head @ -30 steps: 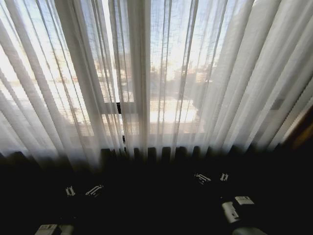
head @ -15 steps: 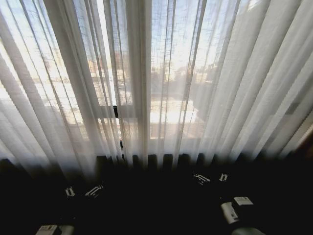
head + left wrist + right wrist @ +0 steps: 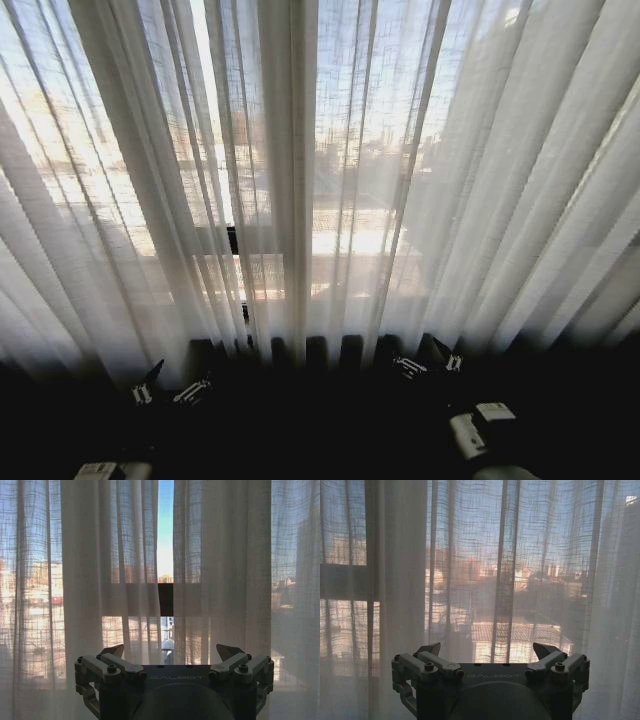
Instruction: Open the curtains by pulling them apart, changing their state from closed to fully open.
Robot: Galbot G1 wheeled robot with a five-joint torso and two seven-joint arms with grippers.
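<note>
1. The left hand [image 3: 170, 652] has its fingers spread wide and pinches nothing. It sits low before the narrow gap where the two sheer off-white curtains [image 3: 120, 570] meet, apart from the fabric.
2. The right hand [image 3: 487, 650] is likewise spread and empty. It faces the right panel's pleats and appears just clear of them.
3. In the head view both hands, left [image 3: 170, 385] and right [image 3: 428, 362], show near the hem of the curtains [image 3: 330, 180], which hang closed across the dark window frame [image 3: 232, 240] apart from that slit.
4. The woven cloth looks light, soft and yielding. It should gather easily, so taking a bunched vertical pleat at each inner edge seems the surest hold.
5. "GALBOT" is lettered on each hand's body.
</note>
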